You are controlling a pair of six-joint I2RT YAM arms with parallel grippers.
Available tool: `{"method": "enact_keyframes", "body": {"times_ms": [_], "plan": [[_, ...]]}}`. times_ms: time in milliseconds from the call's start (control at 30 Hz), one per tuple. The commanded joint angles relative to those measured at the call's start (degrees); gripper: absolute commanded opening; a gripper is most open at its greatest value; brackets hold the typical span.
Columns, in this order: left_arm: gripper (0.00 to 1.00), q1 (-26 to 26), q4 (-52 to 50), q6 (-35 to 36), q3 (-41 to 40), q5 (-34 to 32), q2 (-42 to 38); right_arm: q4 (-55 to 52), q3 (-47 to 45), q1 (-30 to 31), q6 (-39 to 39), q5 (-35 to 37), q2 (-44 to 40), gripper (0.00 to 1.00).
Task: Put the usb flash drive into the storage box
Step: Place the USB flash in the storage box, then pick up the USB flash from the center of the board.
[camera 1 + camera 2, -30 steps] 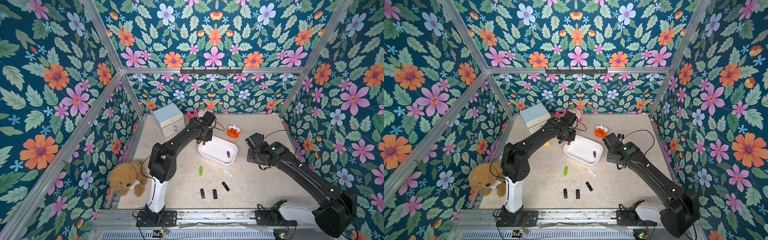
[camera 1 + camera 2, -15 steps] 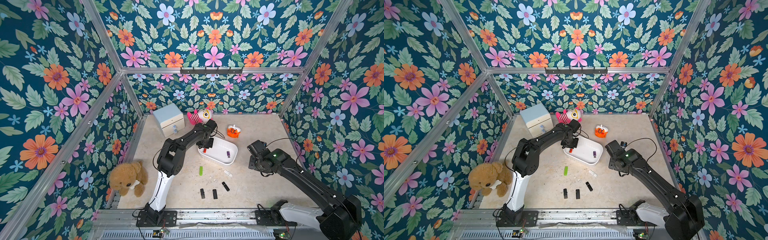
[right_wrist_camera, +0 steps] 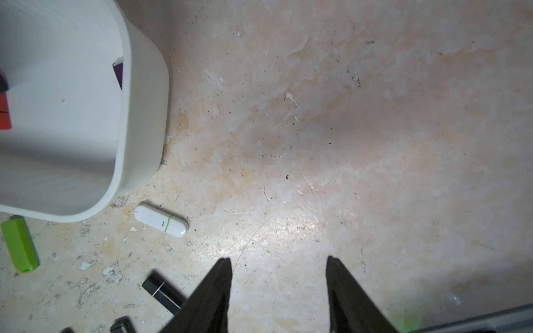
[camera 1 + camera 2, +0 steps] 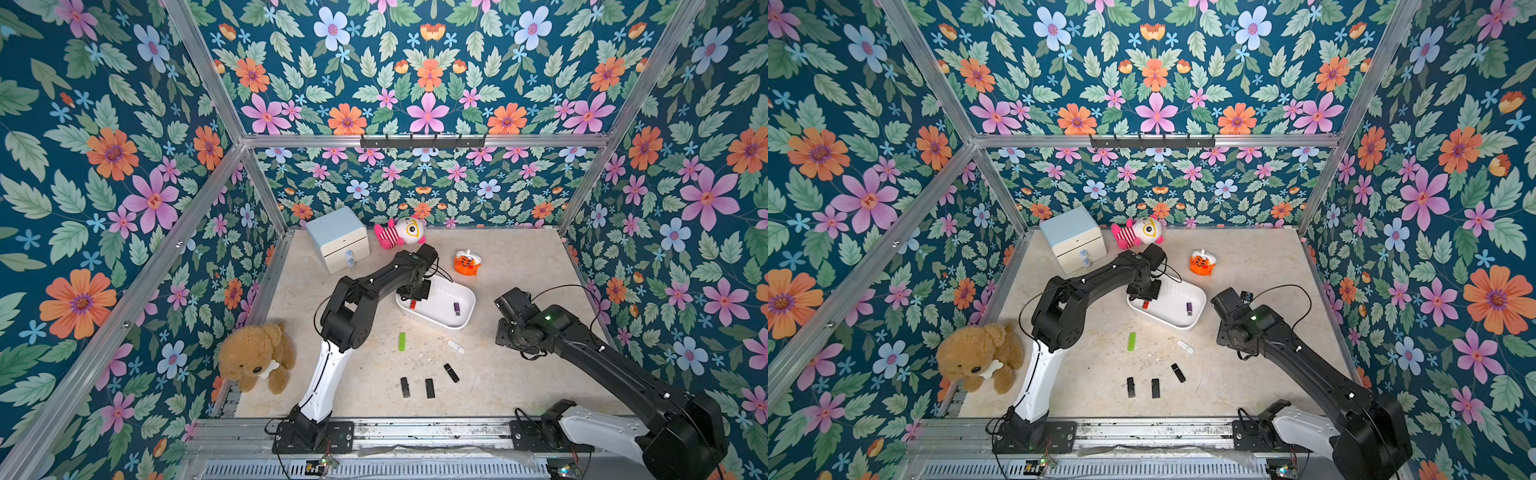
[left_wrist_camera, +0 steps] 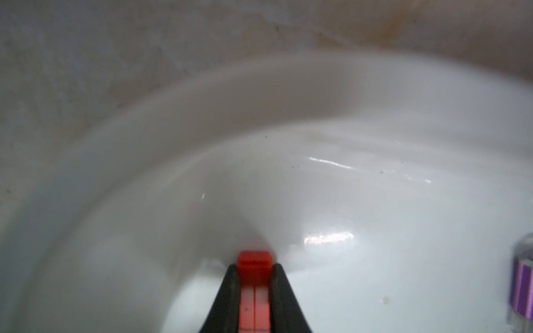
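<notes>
Teddy bear [image 4: 255,357] at lower left, left claw [image 5: 254,268] clamped on the red flash drive [image 5: 255,261] inside the white storage box [image 4: 440,324] at centre, purple drive [image 4: 457,308] beside it, green drive [image 4: 401,341], white drive [image 4: 456,346] and black drives [image 4: 429,388] loose below, right claw [image 3: 278,259] spread open, right of centre.

Right wrist view: purple drive [image 3: 118,73] half hidden behind storage box [image 3: 144,86] wall; red drive [image 3: 4,111] cut by frame edge.

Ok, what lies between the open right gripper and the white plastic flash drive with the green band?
Only bare, scuffed beige tabletop, shown in the right wrist view; the right gripper is apart from the white flash drive.
</notes>
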Motion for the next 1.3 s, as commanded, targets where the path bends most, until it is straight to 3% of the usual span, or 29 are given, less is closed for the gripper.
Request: {"method": "enact_keyframes", "body": {"times_ms": [0, 300, 733, 867, 1267], "plan": [[0.0, 0.1, -1.7, -0.2, -0.2, -1.4, 1.0, 1.8, -0.2, 0.7, -0.6, -1.1, 0.2, 0.56], [0.35, -0.1, -1.7, -0.6, 0.9, -0.6, -0.9, 5.0, -0.6, 5.2, -2.3, -1.2, 2.9, 0.57], [0.59, 0.1, -7.2, -2.4, 6.2, -2.9, -8.8, 5.4, 0.4, 12.7, -3.8, -1.9, 5.5, 0.57], [0.66, 0.2, -7.7, -3.6, 0.8, -4.8, -14.9, 6.3, 0.3, 16.3, -4.2, -3.8, 7.4, 0.57], [0.82, -0.2, -4.9, -10.3, -25.9, -5.9, -34.7, 10.2, 3.4, 21.1, -7.8, -9.0, 17.6, 0.56]]}}
